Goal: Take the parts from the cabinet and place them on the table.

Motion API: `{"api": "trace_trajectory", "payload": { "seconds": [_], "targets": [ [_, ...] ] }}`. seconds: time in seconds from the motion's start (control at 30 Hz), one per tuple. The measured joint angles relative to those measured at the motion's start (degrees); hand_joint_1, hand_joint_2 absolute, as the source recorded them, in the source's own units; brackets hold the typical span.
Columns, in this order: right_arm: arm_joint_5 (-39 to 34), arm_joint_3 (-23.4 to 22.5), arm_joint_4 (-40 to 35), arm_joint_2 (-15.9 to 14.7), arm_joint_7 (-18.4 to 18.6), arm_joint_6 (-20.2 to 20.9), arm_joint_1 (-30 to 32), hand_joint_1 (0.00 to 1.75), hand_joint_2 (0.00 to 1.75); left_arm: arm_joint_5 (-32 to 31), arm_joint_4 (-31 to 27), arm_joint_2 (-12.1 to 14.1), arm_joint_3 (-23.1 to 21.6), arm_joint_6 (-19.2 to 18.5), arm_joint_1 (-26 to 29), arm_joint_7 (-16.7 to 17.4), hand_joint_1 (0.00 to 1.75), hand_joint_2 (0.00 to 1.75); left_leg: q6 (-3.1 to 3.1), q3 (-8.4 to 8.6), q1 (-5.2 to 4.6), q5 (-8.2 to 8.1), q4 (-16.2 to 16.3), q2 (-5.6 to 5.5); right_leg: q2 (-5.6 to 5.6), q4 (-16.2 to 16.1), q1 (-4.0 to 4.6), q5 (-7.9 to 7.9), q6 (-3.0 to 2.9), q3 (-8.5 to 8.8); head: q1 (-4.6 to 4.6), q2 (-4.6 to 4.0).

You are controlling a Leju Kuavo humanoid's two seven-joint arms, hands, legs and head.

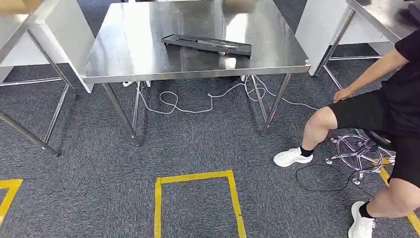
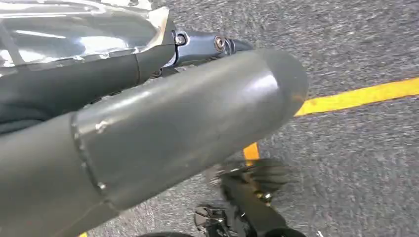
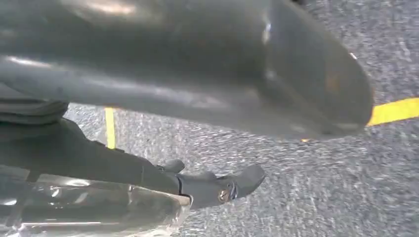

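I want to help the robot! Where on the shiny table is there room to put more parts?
The shiny steel table is bare left of the flat dark grey tray-like part, and along the front edge before it. A narrower bare strip lies to the part's right. Only the middle, where that part lies, is taken.

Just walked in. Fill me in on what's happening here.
The robot faces a steel table where one dark flat part already lies. Its left hand and right hand hang over the grey carpet; something shiny shows beside each, though what it is can't be told. A person sits at the right.
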Motion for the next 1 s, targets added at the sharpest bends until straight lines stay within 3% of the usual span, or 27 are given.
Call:
{"api": "trace_trajectory", "payload": {
  "seconds": [0.03,0.07,0.13,0.17,0.2,0.23,0.3,0.33,0.37,0.43,0.47,0.5,0.53,0.57,0.63,0.67,0.7,0.73,0.77,0.8,0.83,0.87,0.9,0.93,0.97,1.0],
  "targets": [
    [0.1,0.1,0.1,0.0,0.1,0.0,0.0,0.0,0.0,0.0,0.0,0.1,0.0,0.0,0.0,0.0,0.0,0.0,-0.25,0.42,0.17,0.63,1.8,0.01,-0.07,0.2,-0.01,0.48,0.25,-0.75,-0.02,0.0],
    [0.1,0.2,0.1,0.0,0.1,0.0,0.0,0.0,0.0,0.0,0.0,0.1,0.0,0.0,0.0,0.0,0.0,0.0,-0.45,1.7,0.44,2.52,1.4,0.03,-0.11,0.6,-0.13,1.0,0.44,-1.29,0.0,0.0],
    [0.1,0.2,0.2,0.0,0.2,0.0,0.1,0.0,0.0,0.0,0.0,0.2,0.0,0.0,0.0,-0.1,0.0,0.0,-0.85,7.2,1.03,6.27,-4.6,0.08,-0.06,1.9,-0.52,1.53,1.17,-3.29,-0.02,0.0],
    [0.2,0.3,0.2,0.0,0.2,0.0,0.1,0.0,0.0,0.0,0.0,0.2,-0.1,0.1,-0.1,-0.2,0.0,0.0,-1.23,11.07,1.33,5.41,-10.4,0.03,-0.08,3.0,-0.59,1.63,1.39,-4.23,-0.07,0.02],
    [0.3,0.4,0.2,-0.1,0.2,0.0,0.0,0.0,0.0,-0.1,0.0,0.1,-0.3,0.1,-0.1,-0.2,0.0,0.0,-1.4,12.83,0.78,3.6,-12.9,-0.31,-0.11,3.5,-0.16,1.77,1.64,-5.26,-0.24,0.02],
    [0.3,0.5,0.3,0.1,0.2,0.0,0.0,0.0,0.0,-0.1,0.0,0.1,-0.3,0.1,-0.1,-0.3,0.0,0.0,-0.92,12.57,0.7,3.37,-13.5,-0.5,-0.09,3.9,-0.11,2.16,2.2,-5.59,-0.02,0.02],
    [0.5,0.6,0.3,0.1,0.2,0.0,-0.1,0.0,0.0,-0.1,0.0,0.2,-0.4,0.1,-0.1,-0.3,0.0,0.0,-0.56,12.09,0.26,3.12,-14.0,-0.48,-0.08,3.9,0.12,3.07,3.5,-6.17,-0.13,0.0],
    [0.7,0.6,0.3,0.1,0.3,0.0,0.1,0.0,0.0,-0.1,0.0,0.2,-0.4,0.1,-0.2,-0.2,0.0,0.0,0.35,11.62,0.26,3.54,-14.6,-0.48,-0.08,4.0,0.52,3.51,4.24,-6.83,-0.07,0.02],
    [0.7,0.6,0.4,0.0,0.4,0.0,0.1,0.0,0.0,-0.1,0.0,0.1,-0.4,0.0,-0.2,-0.2,0.0,0.0,1.5,11.08,0.41,4.24,-14.9,-0.2,0.01,4.9,-0.07,2.27,4.05,-7.29,-0.15,0.0],
    [1.0,0.7,0.4,0.2,0.7,0.0,0.2,0.0,0.0,-0.1,0.0,0.1,-0.5,0.0,-0.2,-0.2,0.0,0.0,3.27,9.65,0.24,5.41,-14.9,-0.1,0.35,10.4,-0.03,-3.43,2.98,-9.84,0.33,0.02],
    [1.2,0.7,0.5,0.2,0.8,0.0,0.2,0.0,0.0,-0.1,0.0,0.2,-0.5,0.0,-0.2,-0.2,0.0,0.0,3.52,8.82,0.13,6.07,-14.9,-0.01,0.42,14.5,-0.07,-6.0,2.78,-10.83,0.33,0.0],
    [1.2,0.7,0.5,0.2,0.8,0.0,0.1,0.0,0.0,-0.1,0.0,0.2,-0.6,0.0,-0.2,-0.2,0.0,0.0,3.57,7.85,-0.03,6.83,-14.9,0.11,0.45,18.5,-0.13,-7.7,3.0,-11.65,0.35,0.0],
    [1.2,0.7,0.6,0.1,0.9,-0.1,0.1,0.0,0.0,-0.1,0.0,0.2,-0.6,0.0,-0.2,-0.2,0.0,0.0,3.55,6.83,-0.14,7.68,-14.9,0.15,0.48,21.1,-0.15,-7.72,3.65,-11.58,0.39,0.02],
    [1.3,0.7,0.6,0.1,1.0,-0.2,0.1,0.0,0.0,-0.1,0.0,0.2,-0.7,0.1,-0.2,-0.2,0.0,0.0,3.47,5.87,-0.17,8.42,-14.8,0.21,0.5,21.3,-0.15,-6.44,4.46,-10.51,0.39,0.0],
    [1.3,0.7,0.6,0.1,1.3,-0.3,0.1,0.0,0.0,-0.1,0.0,0.2,-0.7,0.1,-0.2,-0.2,0.0,0.0,3.05,3.99,-0.17,10.02,-14.8,0.21,0.51,16.1,-0.15,-2.75,5.77,-5.29,0.39,0.02],
    [1.4,0.7,0.6,0.2,1.4,-0.3,0.0,0.0,0.0,0.0,0.0,0.2,-0.7,0.1,-0.2,-0.2,0.0,0.0,2.78,3.23,-0.17,10.81,-14.8,0.17,0.52,11.4,-0.15,-2.62,5.66,-1.44,0.39,0.0],
    [1.6,0.7,0.6,0.2,1.4,-0.3,-0.3,0.0,0.0,0.0,0.0,0.2,-0.7,0.1,-0.2,-0.2,0.0,0.0,2.36,2.88,-0.41,11.48,-14.7,0.16,0.61,5.1,-0.01,-4.54,4.77,3.39,0.42,0.0],
    [1.6,0.7,0.5,0.1,1.5,-0.3,-0.4,0.0,0.0,0.0,0.0,0.1,-0.7,0.1,-0.2,-0.2,0.0,0.0,1.96,2.62,-0.49,12.27,-14.7,0.26,0.95,0.3,0.83,-6.1,3.66,5.57,0.39,0.02],
    [1.6,0.7,0.6,0.2,1.5,-0.3,-0.4,0.0,0.0,0.0,0.0,0.2,-0.7,0.1,-0.2,-0.2,0.0,0.0,1.71,2.74,-0.61,13.01,-15.1,0.37,1.03,0.9,0.6,-5.62,3.24,4.53,0.24,0.0],
    [1.6,0.7,0.6,0.5,1.5,-0.3,-0.4,0.0,0.0,0.0,0.0,0.3,-0.7,0.1,-0.2,-0.2,0.0,0.0,1.84,2.6,-0.63,13.62,-15.1,0.25,1.02,1.3,0.29,-5.25,2.94,4.21,0.28,0.0],
    [1.6,0.7,0.6,0.4,1.5,-0.3,-0.3,0.0,0.0,0.0,0.0,0.3,-0.7,0.1,-0.1,-0.2,0.0,0.0,1.65,2.39,-0.24,13.96,-15.0,0.22,0.86,1.7,-0.18,-5.05,2.62,3.92,0.09,0.0],
    [1.7,0.7,0.7,0.4,1.6,-0.3,-0.1,0.0,0.0,0.0,0.0,0.3,-0.7,0.1,0.1,-0.2,0.0,0.0,1.14,2.16,0.03,13.21,-14.5,0.14,0.47,1.8,-0.57,-4.5,1.82,3.41,-0.31,0.0],
    [1.7,0.7,0.7,0.5,1.6,-0.3,0.0,0.0,0.0,0.1,0.1,0.3,-0.7,0.1,0.2,-0.1,0.0,0.0,1.01,1.84,0.08,9.81,-13.0,0.17,0.28,1.8,-0.26,-3.88,1.07,2.94,-0.28,0.0],
    [1.8,0.7,0.7,0.5,1.6,-0.3,0.1,0.0,0.0,0.1,0.1,0.3,-0.7,0.1,0.3,-0.1,0.0,0.0,0.97,1.32,0.08,5.4,-9.9,0.13,0.17,1.9,-0.19,-3.21,0.38,2.29,-0.42,0.0],
    [1.9,0.7,0.7,0.5,1.6,-0.3,0.1,0.0,0.0,0.2,0.1,0.2,-0.7,0.1,0.3,-0.1,0.0,0.0,0.89,0.77,0.06,1.74,-5.8,0.03,0.13,1.9,-0.07,-2.53,0.27,1.51,-0.46,0.0],
    [2.0,0.8,0.7,0.6,1.6,-0.3,0.1,0.0,0.0,0.3,0.1,0.3,-0.7,0.1,0.3,-0.2,0.0,0.0,0.76,0.41,0.07,-0.54,-1.6,0.04,0.01,2.0,0.05,-1.87,0.24,0.66,-0.48,0.0]
  ]
}}
